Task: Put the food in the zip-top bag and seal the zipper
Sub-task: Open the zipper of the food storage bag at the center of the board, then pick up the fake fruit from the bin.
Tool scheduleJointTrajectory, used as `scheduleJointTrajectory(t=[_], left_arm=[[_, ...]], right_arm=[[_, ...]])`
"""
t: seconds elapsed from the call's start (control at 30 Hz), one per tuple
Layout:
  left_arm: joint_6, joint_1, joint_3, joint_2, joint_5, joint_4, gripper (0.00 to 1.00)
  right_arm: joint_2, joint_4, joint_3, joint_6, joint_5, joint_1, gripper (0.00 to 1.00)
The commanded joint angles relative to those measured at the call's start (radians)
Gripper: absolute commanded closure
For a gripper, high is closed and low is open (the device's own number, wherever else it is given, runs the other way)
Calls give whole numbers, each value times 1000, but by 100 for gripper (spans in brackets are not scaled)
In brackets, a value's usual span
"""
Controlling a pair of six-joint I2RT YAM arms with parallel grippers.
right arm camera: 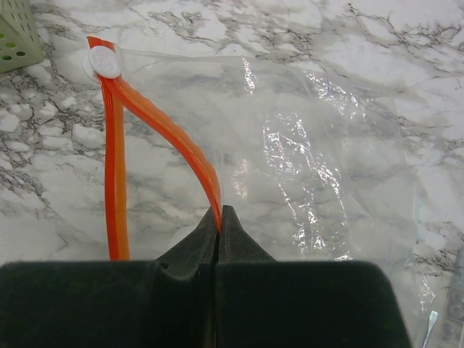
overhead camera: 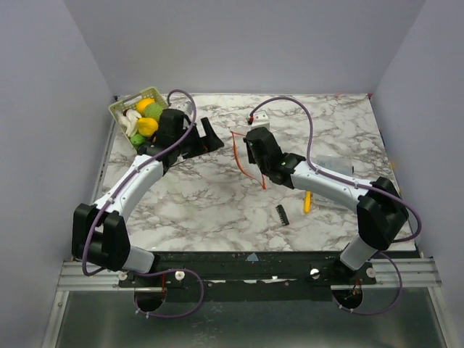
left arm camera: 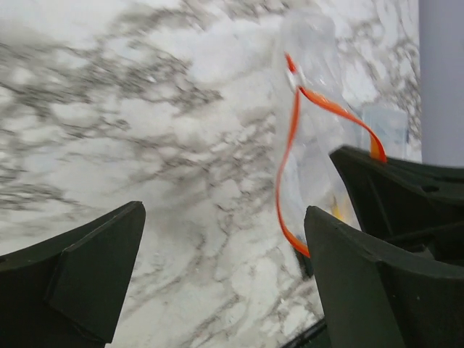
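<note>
The food (overhead camera: 143, 117), yellow, green and whitish toy pieces, lies in the light green basket (overhead camera: 120, 107) at the far left. The clear zip-top bag (right arm camera: 319, 145) is held up mid-table with no food showing inside it. Its red-orange zipper (right arm camera: 156, 119) is parted into two strips that meet at a white slider (right arm camera: 101, 61). My right gripper (right arm camera: 220, 214) is shut on the upper strip and lifts it off the table. My left gripper (left arm camera: 225, 268) stands wide open and empty just left of the bag's mouth (left arm camera: 286, 167), between basket and bag (overhead camera: 205, 141).
A yellow-handled screwdriver (overhead camera: 307, 201) and a small black ridged piece (overhead camera: 282, 214) lie near the right arm. A small whitish block (overhead camera: 259, 116) sits on top of my right gripper. Grey walls close in the table on three sides.
</note>
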Motion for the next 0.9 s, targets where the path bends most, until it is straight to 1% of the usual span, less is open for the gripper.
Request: scheduleJointTrajectory(t=[0.0,0.07,0.23,0.37,0.47,0.57,0.63,0.73,0.77,0.8,0.87], left_arm=[[44,133,-19,-64,-146,-35,3],[53,182,-5,-65,-182,-49,2],[64,296,60,-34,-195,-45,3],[71,397,154,38,-231,-72,8],[101,456,245,126,-249,-107,11],[149,487,339,220,-294,-135,15],[176,504,412,290,-280,-166,17],[214,510,511,380,-300,-210,18],[225,510,531,405,-300,-217,20],[232,510,550,428,-329,-221,21],[239,509,575,462,-351,-228,21]], right_arm=[[17,33,-20,19,-37,-1,99],[20,38,-21,20,-47,-1,99],[28,43,-25,22,-64,-1,99],[28,45,-26,19,-66,-1,99],[22,52,-31,20,-73,-1,99],[19,59,-39,18,-85,-1,99],[20,59,-40,16,-89,-1,99],[23,58,-42,18,-101,-1,99],[26,58,-41,18,-104,-1,99],[28,58,-42,18,-108,-1,99],[29,58,-42,16,-112,-1,99]])
